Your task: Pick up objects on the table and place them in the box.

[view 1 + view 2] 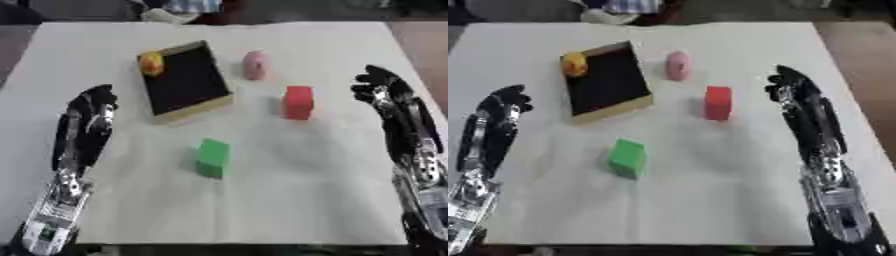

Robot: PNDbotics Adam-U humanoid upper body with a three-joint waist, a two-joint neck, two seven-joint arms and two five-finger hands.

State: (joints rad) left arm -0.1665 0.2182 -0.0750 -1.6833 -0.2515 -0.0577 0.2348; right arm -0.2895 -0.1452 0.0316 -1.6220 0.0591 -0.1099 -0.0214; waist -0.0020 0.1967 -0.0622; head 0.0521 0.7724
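Objects for the box are spread over the middle of the white-covered desk (289,200), none held, so the sorting looks barely begun. At far left, the left robot hand (92,107) hovers near the desk's edge with fingers extended and relaxed, gripping nothing and touching no object. Next comes the box (184,80), a shallow tan-walled tray with a dark floor, set askew; a small yellow and orange object (152,63) sits at its far left corner, though whether inside or on the rim is unclear. In front of the box, apart from it, stands a green block (213,157). Right of the box stands a pink object (255,64), and nearer, a red block (297,102). At far right, the right robot hand (378,87) is likewise spread and empty, nearest the red block, which seems its likeliest first pick.
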